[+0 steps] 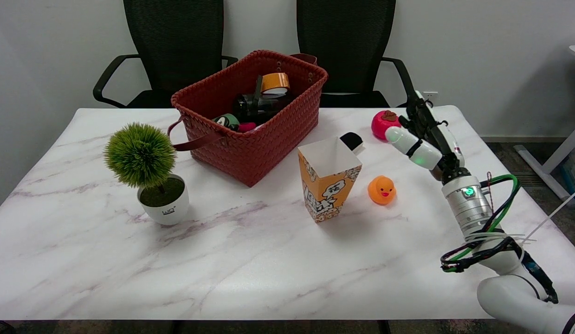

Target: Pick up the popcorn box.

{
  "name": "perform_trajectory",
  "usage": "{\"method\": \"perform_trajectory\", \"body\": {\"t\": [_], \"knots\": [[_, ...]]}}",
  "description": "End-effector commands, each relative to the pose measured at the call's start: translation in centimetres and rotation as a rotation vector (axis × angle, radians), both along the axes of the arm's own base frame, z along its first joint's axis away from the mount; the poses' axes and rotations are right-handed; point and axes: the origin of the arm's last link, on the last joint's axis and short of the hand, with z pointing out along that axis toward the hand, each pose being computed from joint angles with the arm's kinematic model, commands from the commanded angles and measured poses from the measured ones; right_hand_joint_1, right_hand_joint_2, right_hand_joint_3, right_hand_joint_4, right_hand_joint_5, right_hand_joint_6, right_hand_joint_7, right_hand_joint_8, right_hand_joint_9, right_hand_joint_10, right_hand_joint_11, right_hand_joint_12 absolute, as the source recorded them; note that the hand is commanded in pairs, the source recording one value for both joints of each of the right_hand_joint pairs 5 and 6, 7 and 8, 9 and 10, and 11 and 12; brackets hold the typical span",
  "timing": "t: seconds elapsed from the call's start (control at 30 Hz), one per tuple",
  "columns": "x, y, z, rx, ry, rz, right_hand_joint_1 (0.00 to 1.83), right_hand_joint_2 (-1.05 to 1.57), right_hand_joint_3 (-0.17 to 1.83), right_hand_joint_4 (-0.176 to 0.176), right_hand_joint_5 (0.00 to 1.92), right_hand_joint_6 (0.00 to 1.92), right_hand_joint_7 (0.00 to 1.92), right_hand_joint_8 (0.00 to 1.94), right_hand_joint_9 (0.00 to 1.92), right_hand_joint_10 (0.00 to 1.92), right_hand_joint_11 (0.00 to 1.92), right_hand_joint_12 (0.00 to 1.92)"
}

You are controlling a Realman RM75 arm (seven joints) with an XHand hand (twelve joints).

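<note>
**Popcorn box standing free, right hand hovering off to its side**

The popcorn box [329, 182] is standing upright near the middle of the marble-patterned table [222, 260], its open mouth facing up. It is a tapered paper carton, wider at the top, printed in orange and white with cartoon figures, and its inside is showing plain white.

Several things are crowding around it. A small orange rubber duck [381, 190] is sitting just beside it on the picture's right, between the box and the arm. Behind the box, a small black-and-white object [353, 141] is peeking out past the rim; what it is cannot be told. Farther back on the right, a glossy red fruit-shaped toy [384, 123] with a brown top is resting on the table. To the picture's left of the box, a woven reddish-brown basket [250, 148] with strap handles is holding a roll of orange tape [275, 82] and some dark items. Well apart, on the left side, a fuzzy green ball-shaped plant in a white pot [148, 174] is standing. Two black mesh chairs [176, 41] are waiting behind the table.

The right hand [424, 137] is hanging in the air above the table's right part, apart from the box, with the duck lying below and between them. It is holding nothing and touching nothing; one white finger [401, 137] is stretching out towards the red toy, while the dark fingers are pointing up and away, loosely spread.
</note>
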Motion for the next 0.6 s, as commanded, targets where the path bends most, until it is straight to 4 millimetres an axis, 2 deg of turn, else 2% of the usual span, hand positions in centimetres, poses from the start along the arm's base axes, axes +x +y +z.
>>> {"method": "perform_trajectory", "body": {"t": [0.03, 0.1, 0.17, 0.6], "knots": [[-0.9, 0.2, -1.7, 0.064, 0.011, -0.048, 0.84, 0.51, -0.05, 0.000, 0.00, 0.00, 0.00, 0.00, 0.02, 0.02, 0.18, 0.18], [-0.9, 0.2, -1.8, 0.074, 0.007, -0.045, 0.87, 0.48, -0.05, 0.000, 0.00, 0.00, 0.00, 0.00, 0.02, 0.02, 0.18, 0.18], [-1.0, 0.2, -2.0, 0.099, -0.012, -0.043, 0.93, 0.43, -0.17, 0.000, 0.00, 0.00, 0.00, 0.00, 0.03, 0.03, 0.18, 0.18], [-2.0, 0.6, -3.7, 0.174, -0.003, -0.078, 0.99, 0.41, -0.17, 0.000, 0.00, 0.00, 0.00, 0.00, 0.00, 0.00, 0.18, 0.18]]}}
